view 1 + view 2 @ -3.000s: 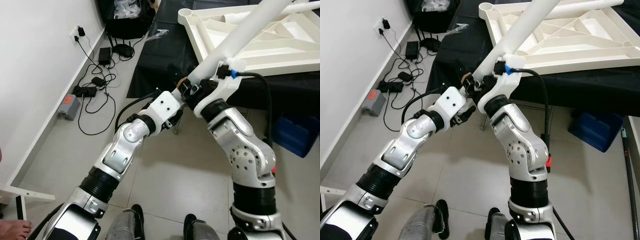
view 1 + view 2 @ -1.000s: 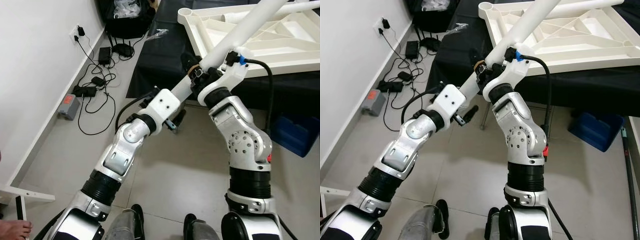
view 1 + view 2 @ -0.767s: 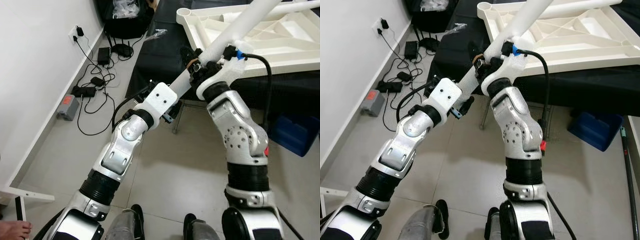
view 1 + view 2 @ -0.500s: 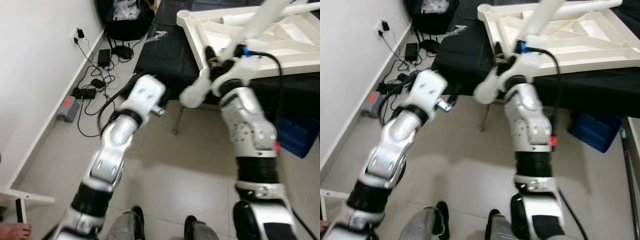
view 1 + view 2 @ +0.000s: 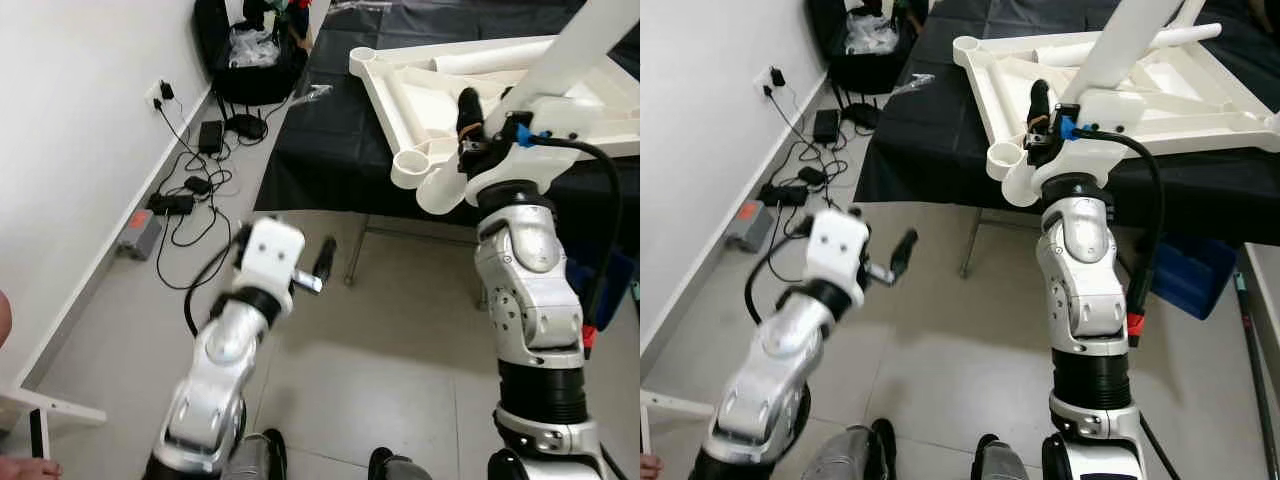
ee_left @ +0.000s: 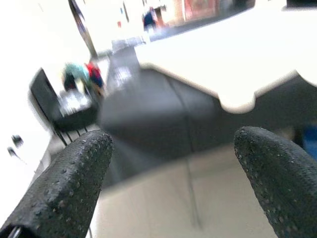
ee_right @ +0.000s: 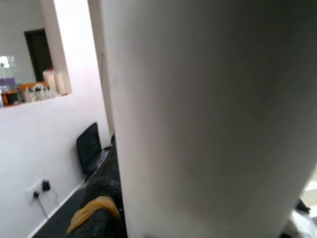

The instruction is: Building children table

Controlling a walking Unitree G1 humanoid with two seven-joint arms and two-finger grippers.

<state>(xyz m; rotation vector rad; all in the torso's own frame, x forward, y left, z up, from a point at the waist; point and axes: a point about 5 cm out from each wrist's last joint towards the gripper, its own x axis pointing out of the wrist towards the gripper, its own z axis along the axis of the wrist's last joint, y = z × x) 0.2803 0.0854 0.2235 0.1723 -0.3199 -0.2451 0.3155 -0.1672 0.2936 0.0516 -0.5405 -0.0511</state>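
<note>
Centrally, the long white cylindrical plastic table leg (image 5: 575, 50) slants across the upside-down white ribbed plastic tabletop (image 5: 420, 75), which lies on a surface draped in black cloth (image 5: 330, 130). The leg's lower end (image 5: 440, 190) sits just beside the round white corner socket (image 5: 412, 165) at the tabletop's near corner; contact between them cannot be determined. The right gripper (image 5: 1040, 115) is clenched on the leg close to that lower end, one black finger (image 5: 466, 110) lying along the leg. In the right wrist view the leg (image 7: 213, 114) stands directly in front of the camera.

The left gripper (image 5: 322, 262) hangs over the tiled floor (image 5: 380, 350), well apart from the leg, its fingers (image 6: 74, 178) spread and empty.

Cables and power adapters (image 5: 195, 185) lie along the white wall (image 5: 70, 120).
</note>
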